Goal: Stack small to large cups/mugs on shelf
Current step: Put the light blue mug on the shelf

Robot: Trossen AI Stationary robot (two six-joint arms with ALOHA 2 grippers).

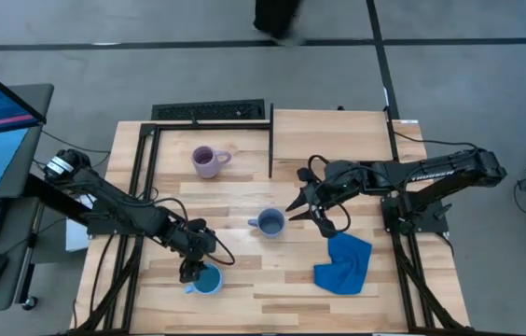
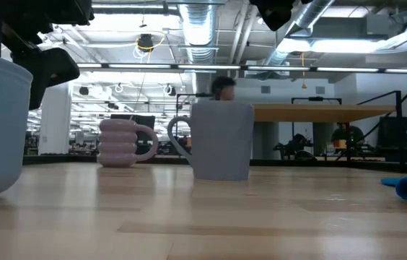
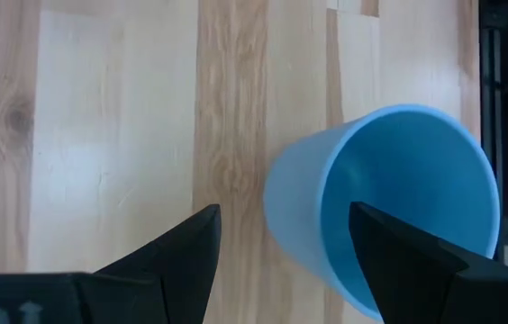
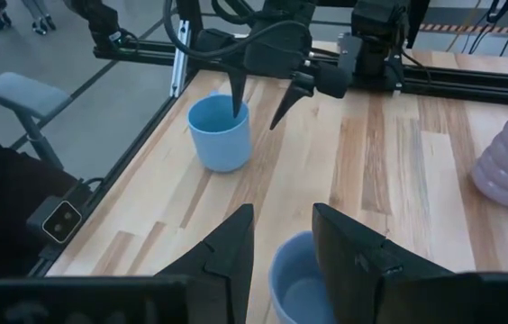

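Note:
Three mugs stand upright on the plank table. The lilac mug point(image 1: 209, 161) is far left, the grey-blue mug point(image 1: 269, 222) is mid-table, and the light blue mug point(image 1: 205, 278) is near the front edge. My left gripper point(image 4: 256, 117) is open and points down at the light blue mug point(image 3: 389, 207). One finger point(image 3: 398, 256) is inside the mug and the other point(image 3: 182, 261) is outside, with a gap showing to the wall. My right gripper point(image 4: 283, 211) hangs open above the grey-blue mug point(image 4: 299, 279), a little to its right. The shelf point(image 1: 328, 140) lies at the far right.
A blue cloth point(image 1: 344, 263) lies crumpled near the front right. A black bar point(image 1: 271, 140) runs along the shelf's left edge. A keyboard point(image 1: 209, 112) sits beyond the table's far edge. Black frame rails point(image 1: 142, 177) line the table's left and right sides.

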